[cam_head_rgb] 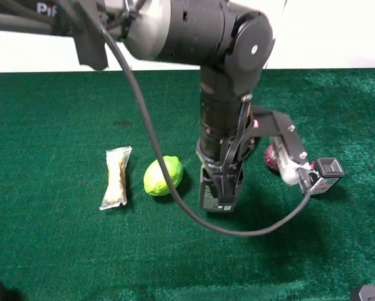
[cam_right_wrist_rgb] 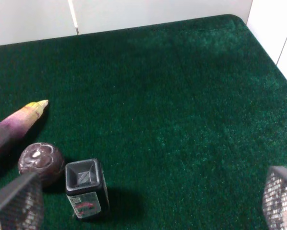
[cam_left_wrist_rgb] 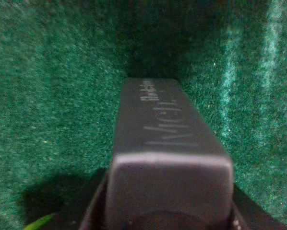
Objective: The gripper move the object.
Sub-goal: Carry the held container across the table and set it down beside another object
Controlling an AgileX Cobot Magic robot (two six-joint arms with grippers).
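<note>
The object, a flat grey bottle [cam_head_rgb: 211, 191], hangs upright in my left gripper [cam_head_rgb: 220, 199], a black claw pointing straight down at the middle of the green cloth. In the left wrist view the bottle [cam_left_wrist_rgb: 158, 124] fills the middle, its printed side up, and the black gripper [cam_left_wrist_rgb: 168, 213] is shut on its near end. I cannot tell whether its lower end touches the cloth. My right gripper [cam_right_wrist_rgb: 150, 191] is open and empty, with its fingers [cam_right_wrist_rgb: 14, 201] wide apart.
A lime [cam_head_rgb: 163, 176] and a wrapped snack bar [cam_head_rgb: 116, 176] lie left of the bottle. A red-black box with a grey cap [cam_head_rgb: 325, 177] [cam_right_wrist_rgb: 86, 189] and a dark round thing [cam_right_wrist_rgb: 40, 160] lie to its right, next to a purple vegetable [cam_right_wrist_rgb: 14, 124].
</note>
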